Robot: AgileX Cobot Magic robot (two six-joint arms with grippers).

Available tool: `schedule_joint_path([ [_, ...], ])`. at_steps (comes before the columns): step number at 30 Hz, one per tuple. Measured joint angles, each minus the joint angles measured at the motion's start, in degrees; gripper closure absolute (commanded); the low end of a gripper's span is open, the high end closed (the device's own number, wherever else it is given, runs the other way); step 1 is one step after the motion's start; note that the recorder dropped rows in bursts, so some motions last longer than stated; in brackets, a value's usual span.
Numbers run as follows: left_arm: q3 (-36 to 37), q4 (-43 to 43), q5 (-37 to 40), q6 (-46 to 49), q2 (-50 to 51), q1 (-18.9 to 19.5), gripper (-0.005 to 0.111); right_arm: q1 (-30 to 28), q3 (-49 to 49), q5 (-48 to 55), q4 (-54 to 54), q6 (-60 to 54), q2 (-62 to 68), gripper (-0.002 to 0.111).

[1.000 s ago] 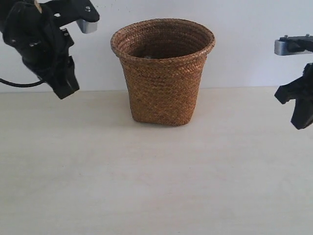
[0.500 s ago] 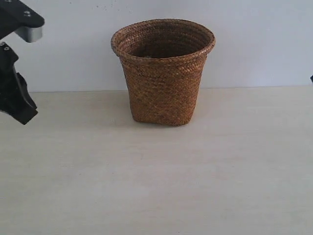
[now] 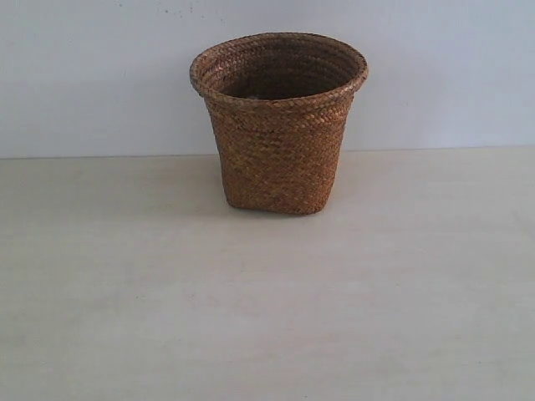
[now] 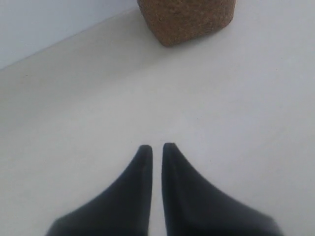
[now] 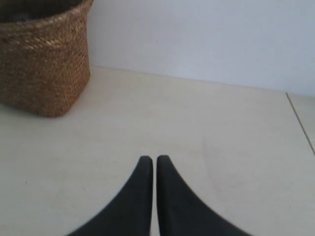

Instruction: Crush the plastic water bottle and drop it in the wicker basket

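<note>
The brown wicker basket [image 3: 278, 121] stands upright at the back middle of the pale table [image 3: 267, 317]. Its base corner shows in the left wrist view [image 4: 186, 18] and its side in the right wrist view [image 5: 43, 59]. The plastic water bottle is out of view; a dark shape deep inside the basket is too dim to name. My left gripper [image 4: 156, 146] hovers over bare table, shut with only a thin slit between its black fingers, holding nothing. My right gripper [image 5: 153, 158] is likewise shut and empty, well clear of the basket. Neither arm shows in the exterior view.
A white wall [image 3: 451, 67] rises behind the table. A thin seam or table edge [image 5: 300, 123] runs along one side in the right wrist view.
Both arms have pulled back out of the exterior view, the left arm leaving at the left edge and the right arm at the right. The basket has not moved.
</note>
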Motion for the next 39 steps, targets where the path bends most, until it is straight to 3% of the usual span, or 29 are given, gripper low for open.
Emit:
schedule_joint_path([
  [6,7.8,-0.5,-3.8,-4.2,-12.9,0.0,0.103,0.0,7.9,-4.8,0.0,1.8,-12.1,0.108],
  [14,15.6,-3.1,-5.8,-5.0,-29.9,0.0,0.103,0.0,10.8,-5.4,0.0,6.0,-25.9,0.108],
  [20,21.8,-4.1,-13.9,-5.2,-40.2,0.0,0.103,0.0,13.2,-9.1,0.3,6.2,-32.7,0.108],
  [26,27.0,-4.2,-21.6,-5.3,-42.6,0.0,0.103,0.0,18.3,-15.7,1.8,6.7,-33.4,0.108],
  [39,27.4,-4.3,-22.8,-5.3,-42.7,0.0,0.103,0.0,26.6,-17.4,2.4,8.6,-33.4,0.108],
])
